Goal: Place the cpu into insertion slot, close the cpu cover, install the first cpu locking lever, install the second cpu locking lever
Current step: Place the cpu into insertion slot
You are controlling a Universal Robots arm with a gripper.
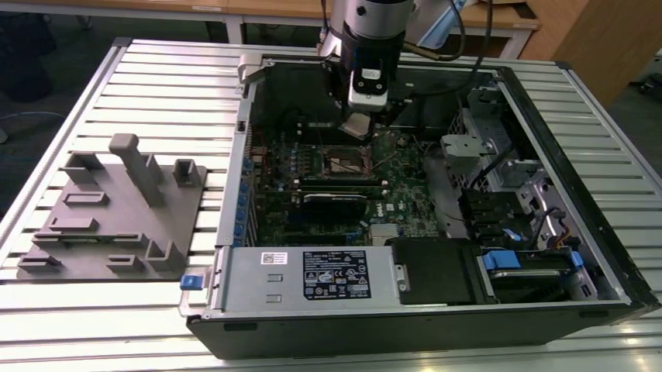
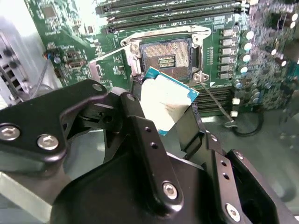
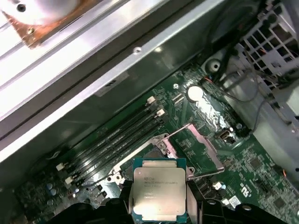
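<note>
My gripper (image 1: 359,128) hangs inside the open computer case, shut on the cpu (image 2: 167,103), a square chip with a silver top and blue-green edge. In the second wrist view the chip sits tilted between the black fingers (image 2: 135,116). It hovers a little above the insertion slot (image 2: 166,58), a dark square socket (image 1: 349,163) on the green board, and does not touch it. The socket is uncovered, and the cpu cover (image 3: 206,143) stands raised beside it. The chip (image 3: 159,191) hides part of the socket. Two thin wire levers (image 2: 105,55) (image 2: 216,100) stick out unlatched at opposite sides.
Long memory slots (image 2: 173,11) run beside the socket. A black card (image 1: 333,200) lies nearer the power supply (image 1: 300,275). Drive cages and cables (image 1: 517,194) are at the exterior view's right. A grey fixture plate (image 1: 114,209) sits on the slatted table outside the case.
</note>
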